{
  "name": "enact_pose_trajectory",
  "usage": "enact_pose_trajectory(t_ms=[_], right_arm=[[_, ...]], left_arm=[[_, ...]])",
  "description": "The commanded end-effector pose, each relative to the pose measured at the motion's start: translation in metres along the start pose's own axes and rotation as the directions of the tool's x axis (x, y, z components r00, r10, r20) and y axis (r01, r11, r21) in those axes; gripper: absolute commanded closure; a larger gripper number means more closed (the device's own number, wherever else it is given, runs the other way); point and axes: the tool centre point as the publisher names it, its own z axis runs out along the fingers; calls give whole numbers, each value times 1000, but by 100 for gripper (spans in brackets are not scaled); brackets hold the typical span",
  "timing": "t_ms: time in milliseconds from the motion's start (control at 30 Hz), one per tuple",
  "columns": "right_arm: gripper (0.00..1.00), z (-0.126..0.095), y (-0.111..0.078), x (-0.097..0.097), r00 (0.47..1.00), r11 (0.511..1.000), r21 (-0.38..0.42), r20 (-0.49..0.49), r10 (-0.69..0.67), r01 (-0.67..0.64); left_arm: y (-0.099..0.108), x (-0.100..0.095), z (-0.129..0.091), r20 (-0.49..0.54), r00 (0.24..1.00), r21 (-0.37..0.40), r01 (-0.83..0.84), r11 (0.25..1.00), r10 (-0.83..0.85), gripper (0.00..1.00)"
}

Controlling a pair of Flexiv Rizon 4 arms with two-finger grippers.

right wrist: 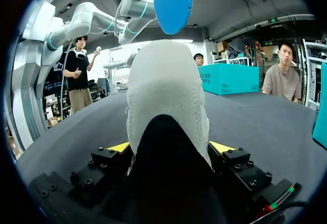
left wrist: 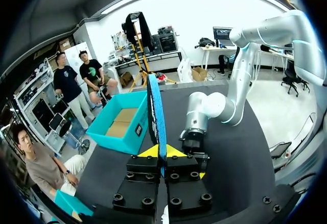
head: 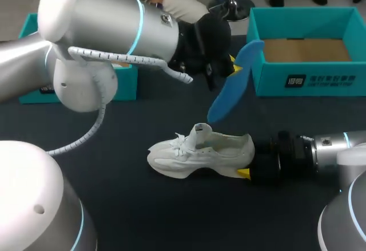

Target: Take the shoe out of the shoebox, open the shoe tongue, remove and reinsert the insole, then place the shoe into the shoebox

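A white shoe (head: pixel 200 151) lies on its sole on the black table, toe to the left and tongue raised. My right gripper (head: pixel 247 160) is shut on its heel; in the right wrist view the heel (right wrist: pixel 166 96) fills the space between both fingers of the gripper (right wrist: pixel 168 147). My left gripper (head: pixel 229 65) hangs above and behind the shoe, shut on the top end of a blue insole (head: pixel 234 82) that dangles downward. From the left wrist the insole (left wrist: pixel 156 117) shows edge-on between the closed yellow tips (left wrist: pixel 162 152). The open teal shoebox (head: pixel 303 82) stands at the back right.
A second teal box (head: pixel 123 85) sits at the back left, partly behind my left arm. My right arm (left wrist: pixel 204 112) stretches across the table under the insole. Bare black tabletop lies in front of the shoe.
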Motion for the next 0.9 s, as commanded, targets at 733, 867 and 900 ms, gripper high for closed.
enact_pose_trajectory(t_ms=[733,867,900], right_arm=[[100,2,-5,1,1000,1000,2,3,0,0],[100,2,-5,1,1000,1000,2,3,0,0],[100,2,-5,1,1000,1000,2,3,0,0]], left_arm=[[2,-2,-11,3,999,13,-46,999,45,100],[2,-2,-11,3,999,13,-46,999,45,100],[2,-2,-11,3,999,13,-46,999,45,100]])
